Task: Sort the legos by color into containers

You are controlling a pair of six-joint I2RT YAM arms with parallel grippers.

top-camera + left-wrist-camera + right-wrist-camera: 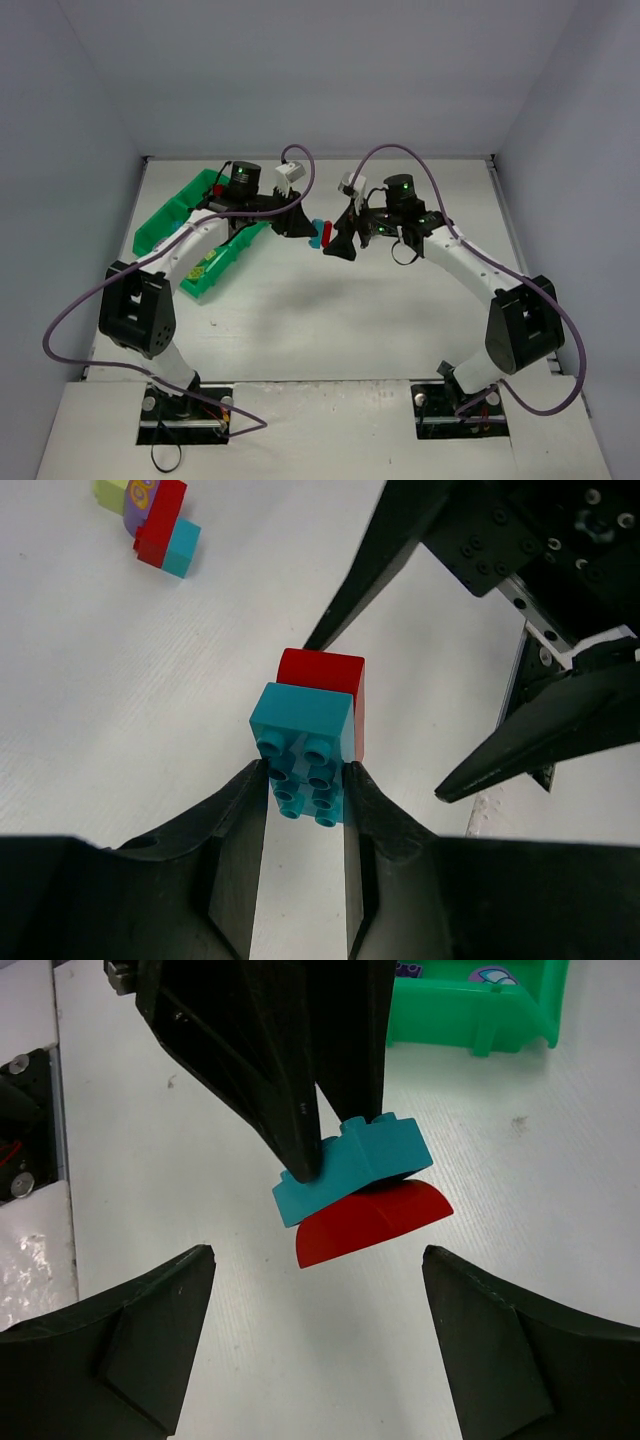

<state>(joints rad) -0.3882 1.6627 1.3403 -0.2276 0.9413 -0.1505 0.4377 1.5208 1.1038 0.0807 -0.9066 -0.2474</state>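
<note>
**A:** What did the top view show?

**B:** The left claw and the right claw met almost tip to tip over the middle of the white bench. A cyan brick and a red brick sat between them. The green tray lay at the left rear, partly under the left arm.

**A:** And the left wrist?

**B:** The left claw was clenched on the cyan brick, one finger on each side and the studs towards the camera. The red brick sat flush against its far side. The right claw's fingers stood spread beyond it, neither touching. A small clump of joined legos in red, cyan, purple and yellow-green lay on the bench at the upper left, well apart.

**A:** The right wrist?

**B:** The right claw was released, with its jaws wide on either side of the red brick and apart from it. That brick showed a rounded face and hung under the cyan brick. The left claw's fingers pinched the cyan brick from above. A corner of the tray showed at the top right, and its contents were too cropped to name.
</note>
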